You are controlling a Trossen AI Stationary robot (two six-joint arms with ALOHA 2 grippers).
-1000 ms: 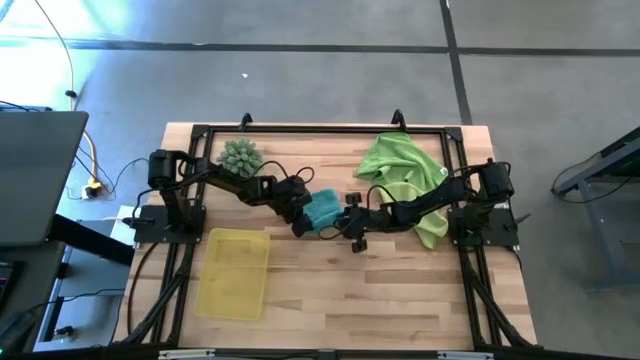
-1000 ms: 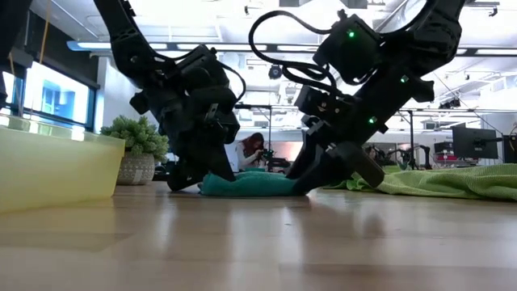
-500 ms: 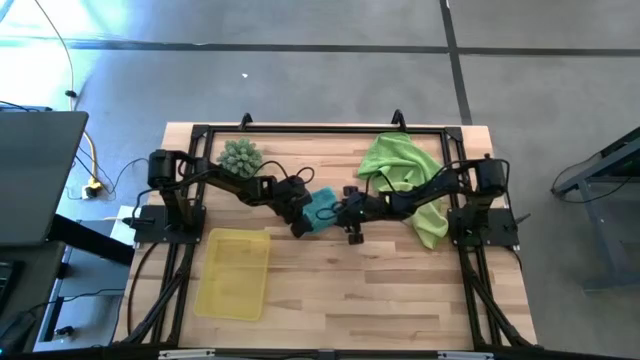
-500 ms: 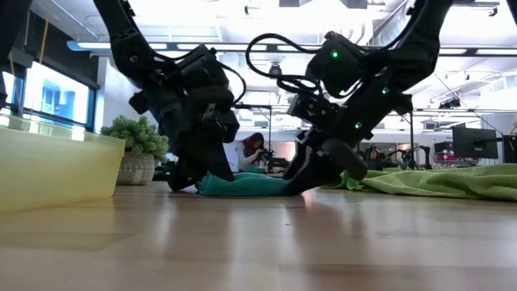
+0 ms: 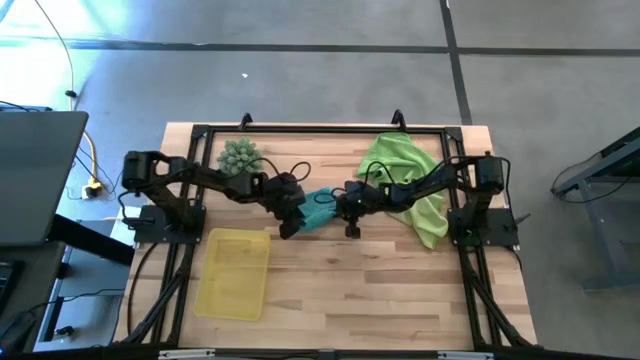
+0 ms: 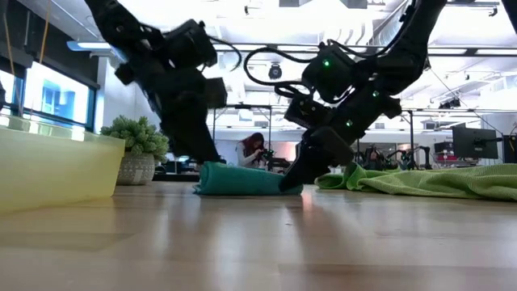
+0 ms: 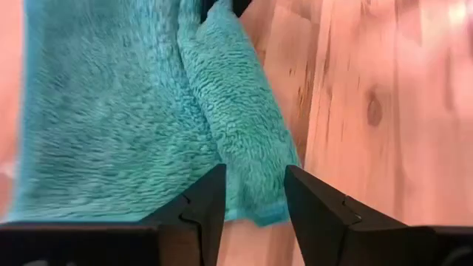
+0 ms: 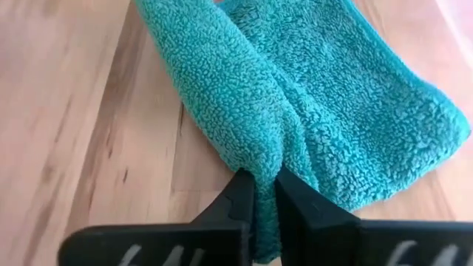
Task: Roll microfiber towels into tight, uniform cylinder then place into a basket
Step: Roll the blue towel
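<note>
Pale wooden planking formed the table [image 5: 330, 290], set on a grey floor, with an office interior visible beyond it in the low view. One teal towel [image 5: 318, 208] lay at the table's centre, folded into a loose, thick roll rather than a tight cylinder; its plush fold ran lengthwise in both wrist views. Lime green cloth [image 5: 400, 170] lay crumpled in a heap toward the right rear of the table; whether it was one towel or two could not be told. One translucent yellow basket [image 5: 236, 272] stood at the left front, well apart from the teal towel. One spiky pale-green potted plant [image 5: 240, 156] sat at the left rear. Two arms were counted, both stretched inward and angled down to the teal towel from opposite ends. The left gripper [image 7: 250, 193] stood at the towel's left end with its fingers [image 7: 204, 205] spread apart above the cloth edge, gripping nothing. The right gripper [image 8: 264, 193] was at the towel's right end, its fingers [image 8: 236, 198] pressed together and pinching a ridge of the teal fold between them. In the low view the towel rested flat on the wood between the two grippers. One person was seated far back in the room.
</note>
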